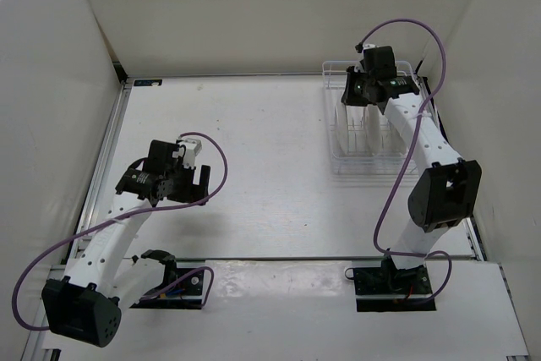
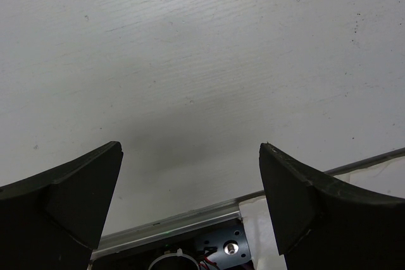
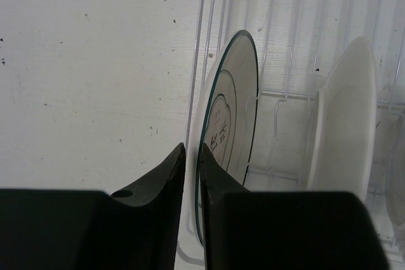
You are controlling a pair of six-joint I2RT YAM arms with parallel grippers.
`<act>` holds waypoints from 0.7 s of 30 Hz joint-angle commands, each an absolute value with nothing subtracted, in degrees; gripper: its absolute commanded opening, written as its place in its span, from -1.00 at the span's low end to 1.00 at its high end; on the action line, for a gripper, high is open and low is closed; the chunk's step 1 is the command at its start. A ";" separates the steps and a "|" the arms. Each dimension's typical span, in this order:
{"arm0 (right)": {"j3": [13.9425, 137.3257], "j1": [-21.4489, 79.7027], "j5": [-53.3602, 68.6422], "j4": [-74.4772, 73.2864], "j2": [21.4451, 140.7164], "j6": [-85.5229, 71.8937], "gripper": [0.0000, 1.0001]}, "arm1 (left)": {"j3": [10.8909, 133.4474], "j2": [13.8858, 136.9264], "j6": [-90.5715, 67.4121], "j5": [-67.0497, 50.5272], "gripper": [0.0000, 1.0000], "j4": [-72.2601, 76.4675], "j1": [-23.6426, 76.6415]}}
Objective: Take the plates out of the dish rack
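Right gripper apparently pinching green-rimmed plate rim, upright in dish rack.

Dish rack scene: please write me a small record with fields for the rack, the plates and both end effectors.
dish rack: far right of the table
green-rimmed plate: upright in the rack
plain white plate: upright beside it, a gap between
right end effector: closed on the green-rimmed plate's rim
left end effector: open, empty, over the table
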State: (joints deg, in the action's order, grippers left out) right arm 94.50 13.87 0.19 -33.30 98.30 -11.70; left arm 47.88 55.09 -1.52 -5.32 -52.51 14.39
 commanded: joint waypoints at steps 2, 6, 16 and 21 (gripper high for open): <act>94.84 13.62 2.20 -32.69 99.31 -12.39 -0.72 | 50.36 55.11 -1.76 -5.98 1.00 -52.47 14.41; 95.01 13.62 2.02 -32.61 99.67 -12.39 -0.75 | 50.27 55.20 -1.67 -5.89 1.00 -52.82 14.33; 95.01 13.62 1.06 -33.22 100.46 -12.04 -0.80 | 50.36 55.20 -1.67 -6.15 1.00 -52.82 14.33; 95.10 13.54 0.62 -33.57 100.72 -11.95 -0.96 | 50.27 54.93 -1.67 -6.15 1.00 -52.73 14.24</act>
State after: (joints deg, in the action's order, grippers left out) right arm 94.50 13.63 1.04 -33.21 99.44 -12.29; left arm 48.18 55.44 -1.52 -5.34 -52.53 14.39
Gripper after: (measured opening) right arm 0.041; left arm 1.000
